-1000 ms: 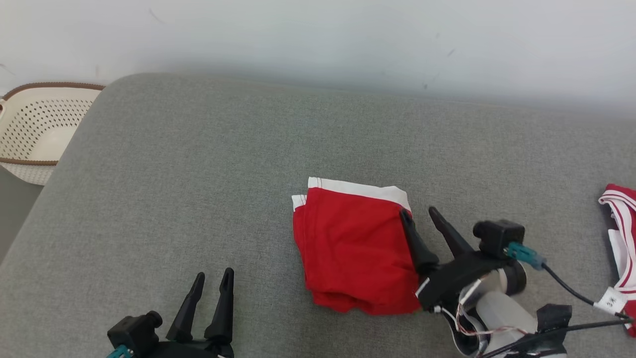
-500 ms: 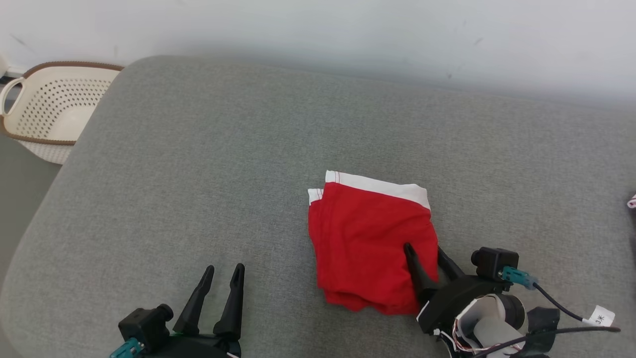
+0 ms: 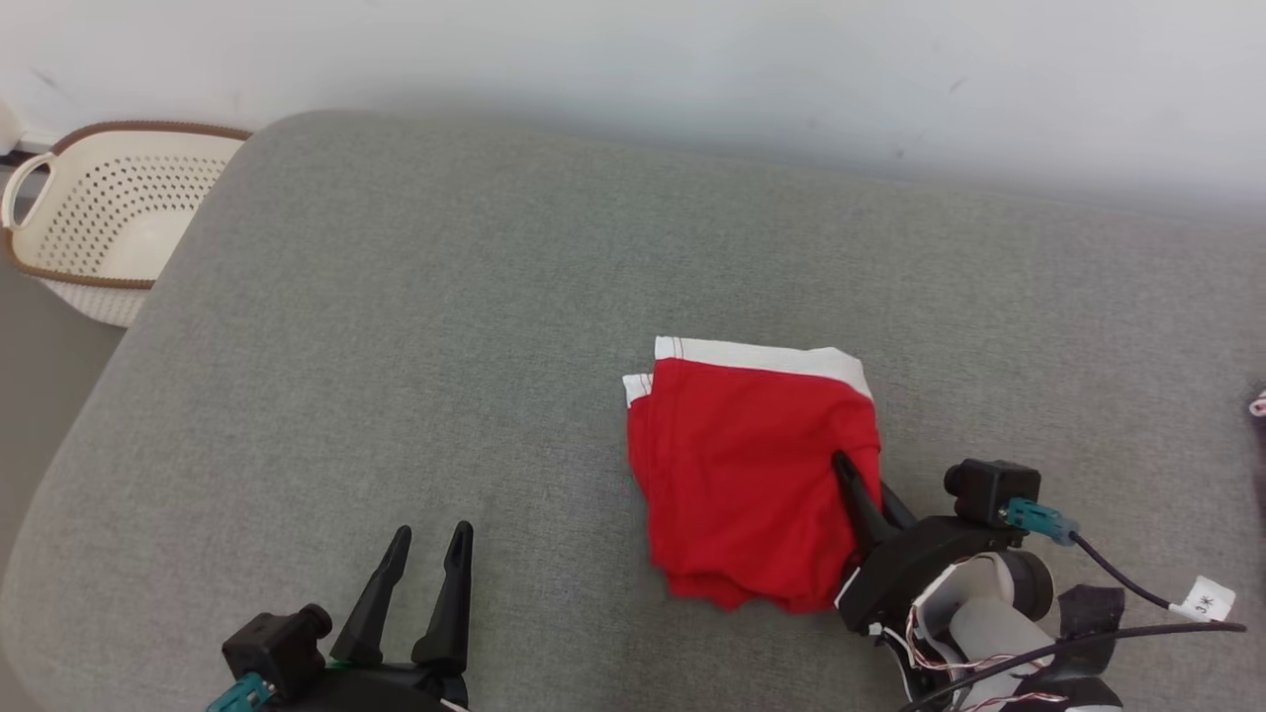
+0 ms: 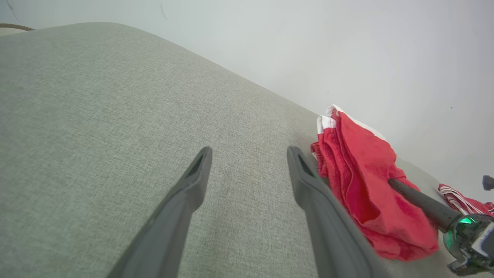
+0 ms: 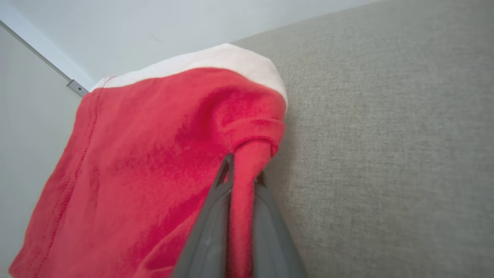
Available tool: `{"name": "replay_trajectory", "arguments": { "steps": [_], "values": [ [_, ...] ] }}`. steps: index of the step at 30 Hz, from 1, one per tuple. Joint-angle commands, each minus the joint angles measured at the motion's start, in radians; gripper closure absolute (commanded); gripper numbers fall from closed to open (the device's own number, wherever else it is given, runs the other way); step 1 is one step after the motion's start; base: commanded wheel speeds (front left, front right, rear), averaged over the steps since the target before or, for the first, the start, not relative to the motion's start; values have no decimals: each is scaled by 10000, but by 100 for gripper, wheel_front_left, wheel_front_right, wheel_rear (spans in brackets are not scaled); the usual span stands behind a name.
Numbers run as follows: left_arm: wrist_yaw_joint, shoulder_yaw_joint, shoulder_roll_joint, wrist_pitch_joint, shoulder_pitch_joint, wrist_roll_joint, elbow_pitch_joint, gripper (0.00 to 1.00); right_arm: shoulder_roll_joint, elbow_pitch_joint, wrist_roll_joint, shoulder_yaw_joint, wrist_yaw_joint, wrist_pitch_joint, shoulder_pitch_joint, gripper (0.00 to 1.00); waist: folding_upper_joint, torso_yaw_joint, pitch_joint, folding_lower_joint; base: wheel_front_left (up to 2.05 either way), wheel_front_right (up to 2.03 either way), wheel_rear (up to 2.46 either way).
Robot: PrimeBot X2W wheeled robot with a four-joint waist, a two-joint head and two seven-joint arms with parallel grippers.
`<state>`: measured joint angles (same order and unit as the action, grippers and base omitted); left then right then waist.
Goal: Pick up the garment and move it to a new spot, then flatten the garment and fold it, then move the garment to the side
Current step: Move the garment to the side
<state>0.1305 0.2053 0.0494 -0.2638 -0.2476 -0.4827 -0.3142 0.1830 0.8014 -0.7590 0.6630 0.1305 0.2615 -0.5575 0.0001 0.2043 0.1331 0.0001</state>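
Since half a second ago the right gripper [image 3: 862,480] has closed: its two dark fingers now pinch the right edge of the folded red cloth garment with white waistband [image 3: 752,475], bunching the fabric. The garment lies right of centre on the wide grey woven cushion [image 3: 396,346], which meets a plain pale wall [image 3: 633,59] behind. The left gripper [image 3: 430,534] hovers spread over bare cushion. A cream perforated plastic basket with brown rim [image 3: 99,218] stands beside the cushion's far left corner.

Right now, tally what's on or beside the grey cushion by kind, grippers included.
Garments: 2 (folded red garment, striped red-and-white garment)
Baskets: 1 (cream basket)
Grippers: 2 (left gripper, right gripper)
Total: 5
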Motion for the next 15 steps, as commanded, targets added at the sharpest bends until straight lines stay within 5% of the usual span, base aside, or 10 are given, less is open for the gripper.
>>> {"name": "replay_trajectory", "arguments": {
  "steps": [1, 15],
  "values": [
    [-2, -48, 21, -1, 118, 163, 11, 0, 53, -114, 147, -119, 2, 35, 182, 100, -1, -161, -96, -1, 0, 0, 0],
    [-2, -305, 22, -1, 810, 743, -128, 0, -166, -524, 499, -867, 2, 23, 1406, 100, -1, -1997, -1069, -1, 0, 0, 0]
  ]
}}
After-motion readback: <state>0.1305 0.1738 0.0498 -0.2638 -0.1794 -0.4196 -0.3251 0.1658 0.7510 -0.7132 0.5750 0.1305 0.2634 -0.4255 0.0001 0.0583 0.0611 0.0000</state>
